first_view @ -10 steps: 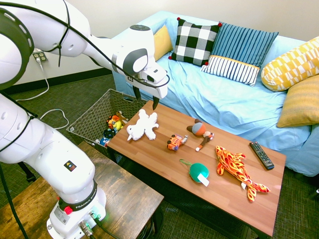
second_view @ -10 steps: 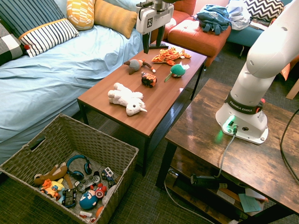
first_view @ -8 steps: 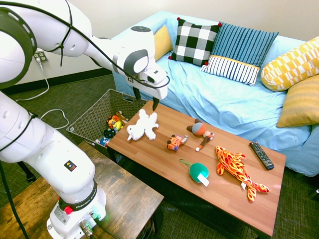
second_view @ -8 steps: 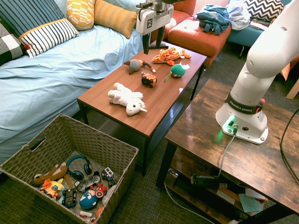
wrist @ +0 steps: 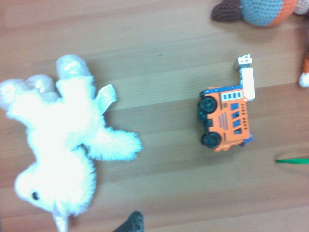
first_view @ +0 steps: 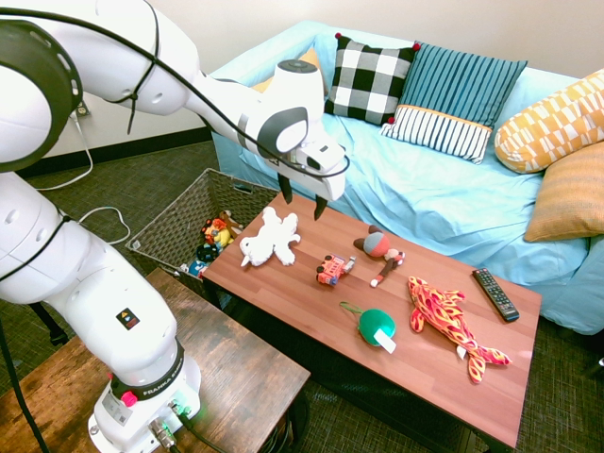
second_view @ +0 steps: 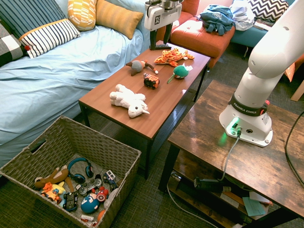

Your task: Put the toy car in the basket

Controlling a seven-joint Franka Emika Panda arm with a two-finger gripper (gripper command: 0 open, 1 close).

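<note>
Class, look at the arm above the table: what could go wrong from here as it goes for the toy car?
The toy car lies on its side, so the gripper might close on it unevenly and let it slip.

The plush unicorn lies between the car and the basket; a low carry could brush it.

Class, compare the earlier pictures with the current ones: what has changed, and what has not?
The open gripper has moved along the table, away from the basket end and towards the toy car. Nothing was grasped or released. The toy car, white plush and basket stayed put.
</note>
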